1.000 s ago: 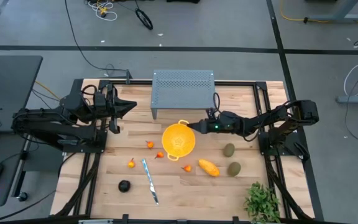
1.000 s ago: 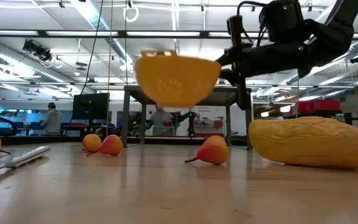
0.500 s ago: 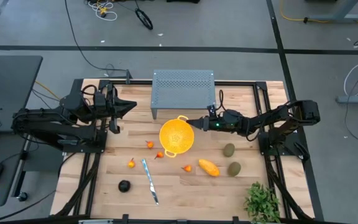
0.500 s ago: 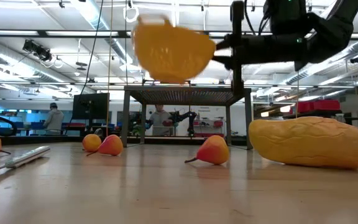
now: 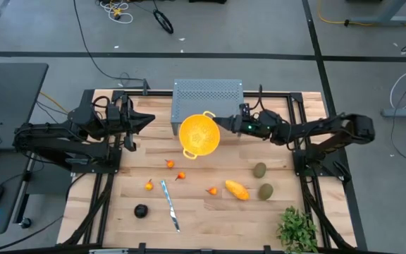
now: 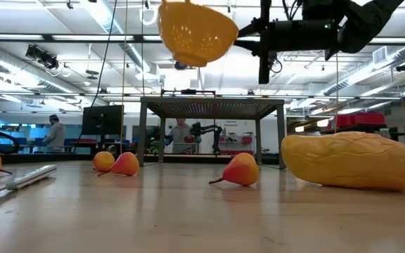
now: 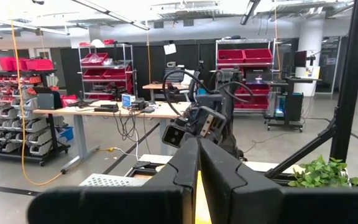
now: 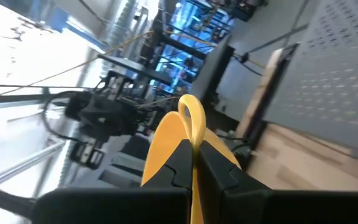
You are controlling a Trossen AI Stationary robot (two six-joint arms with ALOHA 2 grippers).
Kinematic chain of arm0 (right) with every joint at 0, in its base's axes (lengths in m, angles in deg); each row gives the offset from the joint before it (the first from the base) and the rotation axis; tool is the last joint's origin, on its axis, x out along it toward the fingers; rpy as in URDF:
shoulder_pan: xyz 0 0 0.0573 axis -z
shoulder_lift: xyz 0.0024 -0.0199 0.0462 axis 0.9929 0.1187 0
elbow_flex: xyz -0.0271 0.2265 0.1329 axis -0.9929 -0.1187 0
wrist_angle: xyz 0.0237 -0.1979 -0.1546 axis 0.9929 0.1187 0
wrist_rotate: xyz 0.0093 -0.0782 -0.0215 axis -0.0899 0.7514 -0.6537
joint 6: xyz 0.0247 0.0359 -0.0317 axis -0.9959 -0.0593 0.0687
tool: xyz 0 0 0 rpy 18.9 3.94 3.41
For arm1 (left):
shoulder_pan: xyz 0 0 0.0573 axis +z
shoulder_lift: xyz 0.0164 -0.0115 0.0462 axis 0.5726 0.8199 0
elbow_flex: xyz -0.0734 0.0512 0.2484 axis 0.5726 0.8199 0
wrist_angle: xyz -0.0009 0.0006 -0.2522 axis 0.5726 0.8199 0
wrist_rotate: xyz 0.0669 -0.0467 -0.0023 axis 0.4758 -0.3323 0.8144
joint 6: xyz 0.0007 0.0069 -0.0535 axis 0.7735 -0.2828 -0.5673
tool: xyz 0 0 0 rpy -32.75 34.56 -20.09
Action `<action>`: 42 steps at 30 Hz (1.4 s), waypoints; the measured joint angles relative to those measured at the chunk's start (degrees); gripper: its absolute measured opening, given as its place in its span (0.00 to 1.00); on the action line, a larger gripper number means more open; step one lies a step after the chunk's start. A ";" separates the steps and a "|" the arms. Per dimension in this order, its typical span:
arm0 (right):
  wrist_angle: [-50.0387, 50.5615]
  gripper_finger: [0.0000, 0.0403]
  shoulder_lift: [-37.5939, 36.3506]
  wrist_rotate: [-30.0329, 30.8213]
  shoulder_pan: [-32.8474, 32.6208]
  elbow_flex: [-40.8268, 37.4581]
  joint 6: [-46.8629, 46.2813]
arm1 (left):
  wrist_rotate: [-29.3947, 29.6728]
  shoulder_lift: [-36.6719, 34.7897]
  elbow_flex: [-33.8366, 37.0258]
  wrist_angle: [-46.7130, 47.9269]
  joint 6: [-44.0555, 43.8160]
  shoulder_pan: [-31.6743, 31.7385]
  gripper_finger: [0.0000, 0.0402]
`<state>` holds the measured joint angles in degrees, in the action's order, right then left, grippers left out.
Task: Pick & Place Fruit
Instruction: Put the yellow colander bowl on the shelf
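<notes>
Two tools closed: right tool (image 5: 220,125) grips the yellow colander (image 5: 199,134) aloft beside the grey rack (image 5: 208,102); left tool (image 5: 150,120) empty.

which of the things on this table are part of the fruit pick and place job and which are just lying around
Part of the job:
- small orange-red fruits
- two olive-green fruits
- yellow-orange oblong fruit
- dark round fruit
- yellow colander, held above the table by the right gripper
- grey perforated stand

Just lying about:
- silver knife
- leafy plant
</notes>
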<state>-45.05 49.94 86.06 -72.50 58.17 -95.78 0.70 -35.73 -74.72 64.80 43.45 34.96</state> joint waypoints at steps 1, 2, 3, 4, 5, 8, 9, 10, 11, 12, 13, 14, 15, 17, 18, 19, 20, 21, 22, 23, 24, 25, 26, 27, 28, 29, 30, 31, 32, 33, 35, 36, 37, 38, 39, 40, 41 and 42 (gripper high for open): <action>1.01 0.02 -0.33 -0.08 0.35 0.11 0.02 | -0.02 0.02 0.00 0.00 0.00 0.00 0.05; 1.71 0.02 -0.70 -0.01 0.69 0.11 0.02 | -0.02 0.01 0.00 0.01 0.00 0.00 0.05; 1.76 0.02 -0.93 -0.03 1.02 0.11 0.02 | -0.02 0.00 0.00 0.01 0.00 -0.01 0.05; 1.59 0.02 -1.09 0.01 1.34 0.12 -0.18 | -0.02 0.01 0.00 0.00 0.00 -0.01 0.05; 1.60 0.02 -1.27 0.03 1.80 0.13 -0.63 | -0.02 0.02 0.00 0.00 0.01 -0.02 0.05; 1.61 0.02 -1.36 1.14 3.59 0.13 -2.55 | -0.02 0.02 0.00 -0.02 0.26 0.00 0.05; 1.65 0.02 -1.36 1.80 4.36 0.13 -2.92 | -0.02 0.01 0.00 0.02 0.26 -0.01 0.05; 1.62 0.02 -1.36 2.16 5.13 0.13 -3.15 | -0.02 0.02 0.00 0.00 0.25 -0.01 0.05; 1.64 0.02 -1.36 2.54 5.90 0.13 -3.42 | -0.02 0.01 0.00 0.00 0.24 -0.01 0.05; 1.71 0.02 -1.36 3.15 6.61 0.13 -3.56 | -0.02 0.01 0.00 0.00 0.24 -0.01 0.05; 1.87 0.02 -1.36 3.29 7.35 0.13 -3.57 | -0.02 0.01 0.00 0.02 0.24 0.00 0.05; 2.03 0.02 -1.36 3.32 8.09 0.13 -3.58 | -0.02 0.02 0.00 0.00 0.24 -0.02 0.05; 2.05 0.02 -1.36 3.31 8.81 0.13 -3.59 | -0.02 0.00 0.00 0.00 0.24 -0.01 0.05; 2.11 0.02 -1.36 3.36 10.16 0.13 -3.59 | -0.02 0.01 0.00 0.00 0.24 0.00 0.05; 2.23 0.02 -1.36 3.64 10.72 0.13 -3.59 | -0.02 0.02 0.00 0.00 0.24 -0.02 0.05; 2.26 0.02 -1.36 4.06 11.26 0.13 -3.58 | -0.02 0.02 0.00 0.02 0.24 -0.02 0.05; 2.26 0.02 -1.36 4.54 11.67 0.13 -3.59 | -0.02 0.01 0.00 0.00 0.24 -0.02 0.05; 2.24 0.02 -1.36 4.89 12.11 0.15 -3.59 | -0.02 0.01 0.00 0.00 0.24 0.00 0.05; 2.24 0.02 -1.36 5.19 12.53 0.15 -3.59 | -0.02 0.01 0.00 0.01 0.24 0.00 0.05; 2.21 0.02 -1.36 5.64 12.82 0.14 -3.82 | -0.03 0.01 0.00 0.02 0.22 -0.01 0.05; 2.01 0.02 -1.36 6.16 13.08 0.15 -4.20 | -0.02 0.01 0.00 0.00 0.24 -0.02 0.05; 1.61 0.02 -1.36 6.52 13.39 0.17 -4.50 | -0.03 0.00 0.00 0.00 0.23 0.00 0.05; 1.48 0.02 -1.36 6.67 13.76 0.43 -4.53 | -0.03 0.02 0.00 0.02 0.23 0.00 0.05; 1.52 0.02 -1.36 6.66 14.10 0.91 -4.49 | -0.04 0.00 0.00 0.00 0.24 -0.02 0.05; 1.69 0.02 -1.36 6.68 14.42 1.44 -4.49 | -0.04 0.02 0.00 0.00 0.22 -0.02 0.05; 2.32 0.02 -1.36 6.66 14.71 2.29 -4.47 | -0.02 0.00 0.00 0.00 0.24 0.00 0.05; 3.35 0.02 -1.36 6.65 15.02 3.22 -4.21 | -0.02 0.00 0.00 0.00 0.22 -0.01 0.05; 4.65 0.02 -1.36 6.42 15.30 4.28 -3.40 | -0.02 0.01 0.00 0.00 0.24 0.00 0.05; 5.77 0.02 -1.36 6.05 15.60 5.43 -2.33 | -0.02 0.02 0.00 0.00 0.23 -0.01 0.05; 7.00 0.02 -1.36 5.90 15.75 6.67 -1.37 | -0.02 0.01 0.00 0.00 0.24 -0.01 0.05; 9.75 0.02 -1.36 5.80 16.06 9.27 -0.03 | -0.02 0.02 0.00 0.00 0.22 -0.02 0.05; 11.36 0.02 -1.38 5.80 16.20 10.29 0.39 | -0.02 0.02 0.00 0.00 0.24 -0.02 0.05; 12.88 0.02 -1.38 5.74 16.35 11.17 0.84 | -0.02 0.01 0.00 0.00 0.23 -0.01 0.05; 14.49 0.02 -1.38 5.70 16.49 11.91 1.00 | -0.02 0.02 0.00 0.00 0.24 -0.02 0.05; 15.63 0.02 -1.38 5.62 16.68 12.48 1.16 | -0.02 0.02 0.00 0.00 0.24 -0.02 0.05; 16.43 0.02 -1.38 5.59 16.80 12.85 1.17 | -0.02 0.02 0.00 0.00 0.27 -0.02 0.05; 16.80 0.02 -1.38 5.57 16.93 12.95 1.09 | -0.02 0.01 0.00 0.00 0.46 -0.01 0.05; 17.30 0.02 -1.38 5.59 17.09 12.96 0.74 | -0.02 0.01 0.00 0.00 0.74 0.00 0.05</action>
<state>-27.75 48.56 91.64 -55.41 71.13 -95.04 0.68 -35.72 -74.72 64.80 44.19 34.96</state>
